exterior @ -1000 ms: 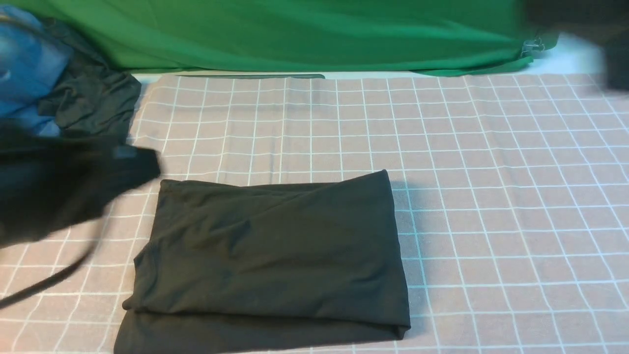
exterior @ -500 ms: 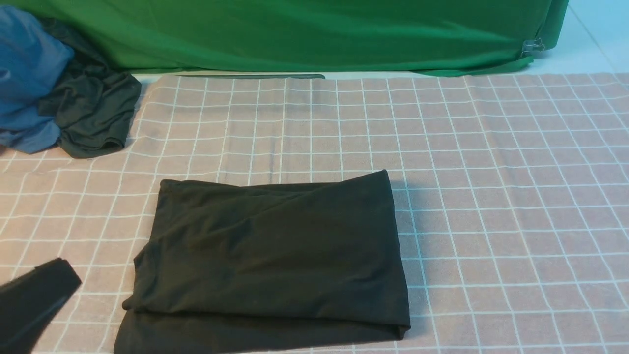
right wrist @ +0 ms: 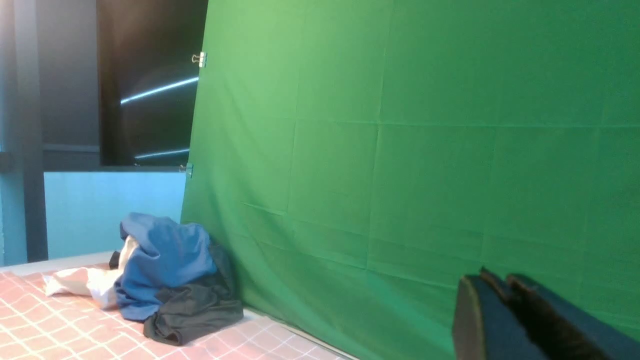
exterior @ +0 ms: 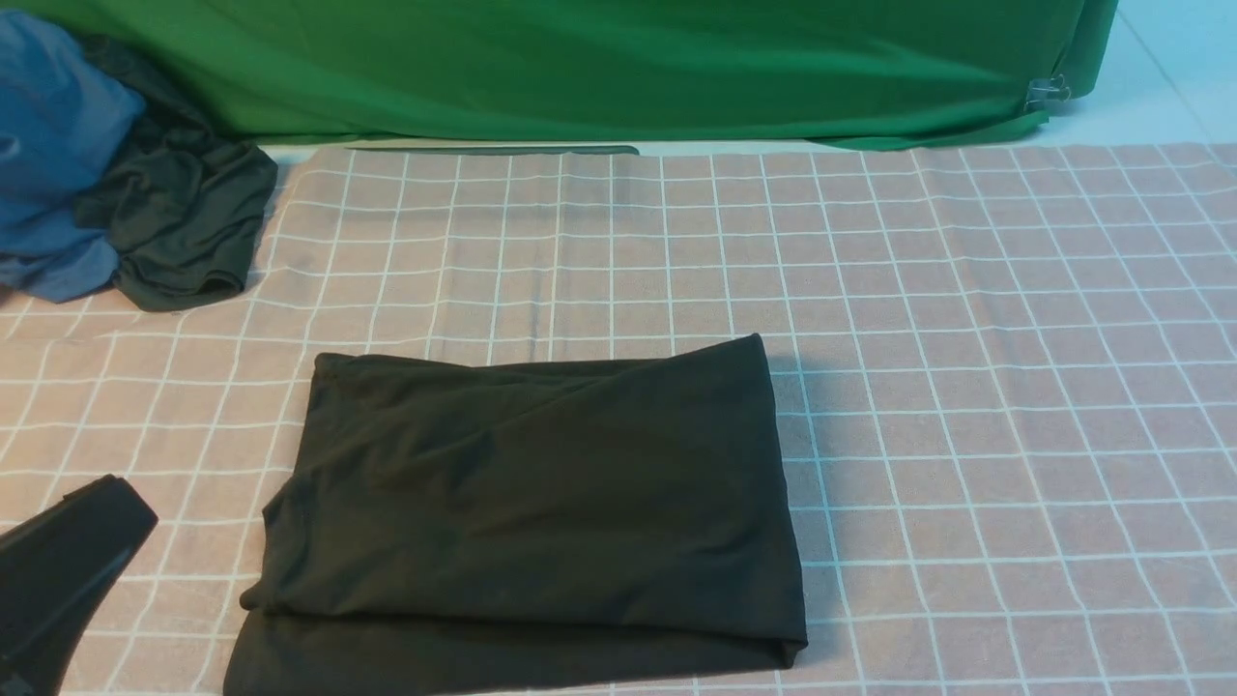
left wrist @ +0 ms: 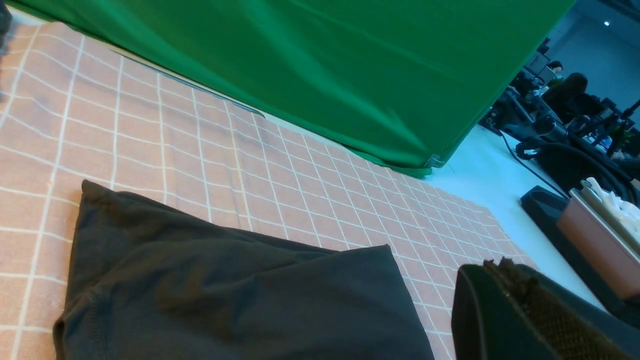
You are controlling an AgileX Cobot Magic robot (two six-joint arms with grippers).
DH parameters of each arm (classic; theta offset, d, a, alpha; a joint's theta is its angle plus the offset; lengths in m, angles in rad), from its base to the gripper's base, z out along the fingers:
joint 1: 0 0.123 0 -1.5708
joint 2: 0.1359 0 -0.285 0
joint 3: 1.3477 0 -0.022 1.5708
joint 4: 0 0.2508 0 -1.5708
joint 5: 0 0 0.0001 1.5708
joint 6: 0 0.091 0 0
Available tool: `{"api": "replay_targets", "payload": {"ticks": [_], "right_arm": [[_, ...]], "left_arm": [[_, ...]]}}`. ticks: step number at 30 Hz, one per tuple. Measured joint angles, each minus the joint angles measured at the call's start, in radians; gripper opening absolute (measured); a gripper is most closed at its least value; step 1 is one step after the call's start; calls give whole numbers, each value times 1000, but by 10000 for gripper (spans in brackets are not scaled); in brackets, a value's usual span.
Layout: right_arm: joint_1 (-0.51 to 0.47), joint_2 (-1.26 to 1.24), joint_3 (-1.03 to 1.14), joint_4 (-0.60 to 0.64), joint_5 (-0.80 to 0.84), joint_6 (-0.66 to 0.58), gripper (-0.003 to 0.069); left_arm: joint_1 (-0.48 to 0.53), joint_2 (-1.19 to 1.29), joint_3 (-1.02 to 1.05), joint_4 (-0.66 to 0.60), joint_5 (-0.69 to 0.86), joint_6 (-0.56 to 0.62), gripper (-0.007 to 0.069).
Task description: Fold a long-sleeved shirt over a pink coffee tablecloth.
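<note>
folded shirt (exterior: 527, 512) lies on the tablecloth (exterior: 966, 387), clothes heap (exterior: 116, 184) at its far left

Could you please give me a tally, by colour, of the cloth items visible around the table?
Black: 2, the folded long-sleeved shirt and the bunched dark garment
Blue: 1, the blue cloth
White: 1, the white cloth
Pink: 1, the pink coffee tablecloth
Green: 1, the green cloth
Total: 6

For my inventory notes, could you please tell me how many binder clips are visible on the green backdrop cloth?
3: one metal binder clip at its lower corner, two on its side edge. Others may be hidden.
</note>
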Motion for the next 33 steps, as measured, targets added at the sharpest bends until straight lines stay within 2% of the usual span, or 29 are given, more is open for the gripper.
{"api": "replay_targets", "payload": {"ticks": [9, 16, 20, 22, 27, 33], "right_arm": [[0, 0, 0, 0, 0, 0, 91], [0, 0, 0, 0, 1, 0, 91], [0, 0, 0, 0, 1, 0, 91], [0, 0, 0, 0, 1, 0, 92], [0, 0, 0, 0, 1, 0, 108], [0, 0, 0, 0, 1, 0, 123]], "left_arm": [[0, 0, 0, 1, 0, 12, 14], [6, -3, 5, 115, 0, 64, 14], [80, -28, 43, 131, -36, 66, 14], [166, -59, 103, 132, -78, 73, 14], [306, -117, 260, 137, -135, 90, 14], [333, -145, 335, 158, -129, 95, 14]]}}
